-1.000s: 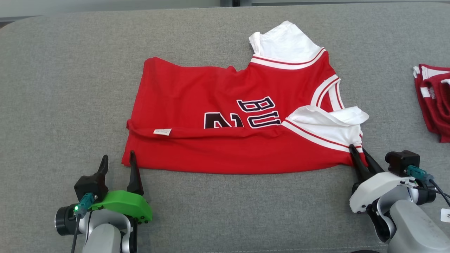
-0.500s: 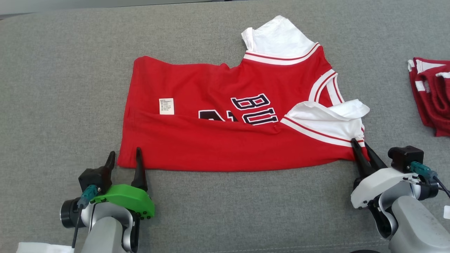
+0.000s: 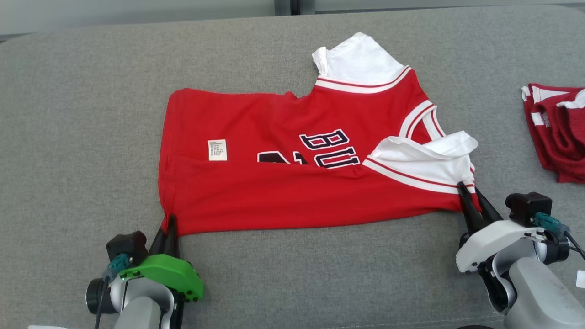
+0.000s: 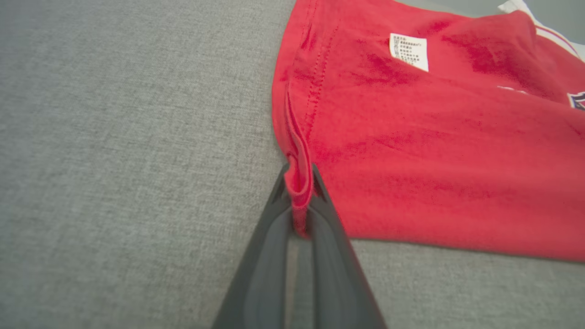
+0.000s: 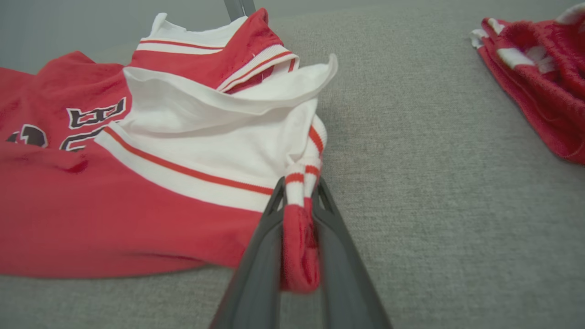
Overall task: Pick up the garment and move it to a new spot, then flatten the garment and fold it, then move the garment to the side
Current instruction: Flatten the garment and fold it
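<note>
Left end effector [image 3: 167, 227] is clamped on the near left hem corner of the jersey [image 3: 283, 192]; right end effector [image 3: 470, 194] is clamped on its near right corner, at the white-trimmed armhole. The jersey lies on the grey table [image 3: 82, 137], its near edge lapped over the lettering and a white label [image 3: 217, 150] exposed. A second red garment [image 3: 555, 132] lies well apart to the right.

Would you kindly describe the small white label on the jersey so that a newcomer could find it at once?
A red jersey lies across the grey padded surface. On its plain hem half, at the robot's left, sits a small white rectangular label with tiny print. Unlike the big dark letters beside it, it is a plain white patch.
</note>
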You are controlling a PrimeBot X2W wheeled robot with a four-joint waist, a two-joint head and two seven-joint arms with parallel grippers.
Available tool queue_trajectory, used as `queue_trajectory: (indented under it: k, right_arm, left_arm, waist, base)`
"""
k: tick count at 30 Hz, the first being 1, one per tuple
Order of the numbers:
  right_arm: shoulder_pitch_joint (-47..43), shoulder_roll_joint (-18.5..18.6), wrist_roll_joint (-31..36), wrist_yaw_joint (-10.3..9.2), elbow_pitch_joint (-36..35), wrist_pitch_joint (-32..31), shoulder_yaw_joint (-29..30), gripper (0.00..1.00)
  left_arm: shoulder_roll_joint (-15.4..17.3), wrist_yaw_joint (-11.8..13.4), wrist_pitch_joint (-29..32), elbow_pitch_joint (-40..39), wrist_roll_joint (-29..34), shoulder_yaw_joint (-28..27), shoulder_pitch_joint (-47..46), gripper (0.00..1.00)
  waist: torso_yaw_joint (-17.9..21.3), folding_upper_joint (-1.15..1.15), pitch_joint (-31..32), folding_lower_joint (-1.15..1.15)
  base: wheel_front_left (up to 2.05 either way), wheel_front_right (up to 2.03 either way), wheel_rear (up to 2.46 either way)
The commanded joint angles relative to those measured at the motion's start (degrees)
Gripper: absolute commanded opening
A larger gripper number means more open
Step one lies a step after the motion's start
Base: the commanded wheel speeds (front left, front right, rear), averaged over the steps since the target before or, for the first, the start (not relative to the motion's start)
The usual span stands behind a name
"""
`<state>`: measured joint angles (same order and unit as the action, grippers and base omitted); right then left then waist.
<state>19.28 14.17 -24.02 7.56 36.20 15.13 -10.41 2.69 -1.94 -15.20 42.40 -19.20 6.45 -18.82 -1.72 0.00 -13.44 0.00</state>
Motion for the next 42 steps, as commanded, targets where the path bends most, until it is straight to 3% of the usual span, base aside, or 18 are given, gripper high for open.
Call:
queue_trajectory:
  k: [1,9,20,21,22,23,24,25,33,42]
  right_arm:
    - [-0.8,0.3,0.1,-0.16,0.3,0.0,0.4,0.00]
    - [-6.8,-0.3,-0.8,-0.17,2.3,0.0,0.5,0.00]
    - [-14.5,-1.7,-2.2,-0.19,1.7,0.0,1.0,0.00]
    - [-14.8,-1.9,-2.2,-0.19,1.8,0.1,0.8,0.00]
    - [-14.8,-2.1,-2.1,-0.18,1.8,0.1,0.7,0.26]
    - [-14.7,-2.3,-1.8,-0.17,1.7,0.1,0.6,0.66]
    - [-14.7,-2.3,-1.8,-0.17,1.7,0.1,0.6,0.66]
    - [-14.5,-2.5,-1.6,-0.16,1.5,0.1,0.8,1.00]
    - [-13.9,-3.1,2.6,-0.13,-3.4,0.1,3.3,1.00]
    - [-12.8,-3.9,4.3,-0.13,-6.2,0.1,-3.8,1.00]
  left_arm:
    - [0.5,0.1,0.2,0.1,-0.1,-0.7,1.6,0.00]
    - [0.5,-0.8,0.1,0.2,2.2,-3.0,8.9,0.00]
    - [0.6,-1.2,0.1,0.7,4.6,-5.4,15.6,0.00]
    - [0.5,-1.8,0.1,1.1,5.0,-4.4,15.9,0.16]
    - [0.5,-1.9,0.1,1.0,5.1,-4.1,15.9,0.48]
    - [0.6,-1.8,0.1,0.6,5.2,-4.0,15.8,1.00]
    - [0.6,-1.8,0.1,0.6,5.2,-4.0,15.8,1.00]
    - [0.5,-1.5,0.1,0.4,5.0,-3.8,16.0,1.00]
    - [0.4,0.1,0.1,-1.3,3.5,-1.9,16.5,1.00]
    - [0.4,0.7,0.1,-3.1,3.7,-1.6,16.9,1.00]
  waist:
    - [-0.1,0.00,2.0,0.00]
    - [-0.2,0.00,12.3,0.00]
    - [-0.1,0.00,15.6,0.00]
    - [0.0,0.00,15.4,0.00]
    - [0.0,0.00,15.2,0.00]
    - [0.1,0.00,15.1,0.00]
    - [0.1,0.00,15.1,0.00]
    - [0.1,0.00,14.9,0.00]
    - [0.0,0.00,13.9,0.00]
    - [-0.3,0.00,13.0,0.00]
  base:
    - [0.00,0.00,0.00]
    - [0.00,0.00,0.00]
    - [0.00,0.00,0.00]
    - [0.00,0.00,0.00]
    - [0.00,0.00,0.00]
    - [0.00,0.00,0.00]
    - [0.00,0.00,0.00]
    - [0.00,0.00,0.00]
    - [0.00,0.00,0.00]
    - [0.00,0.00,0.00]
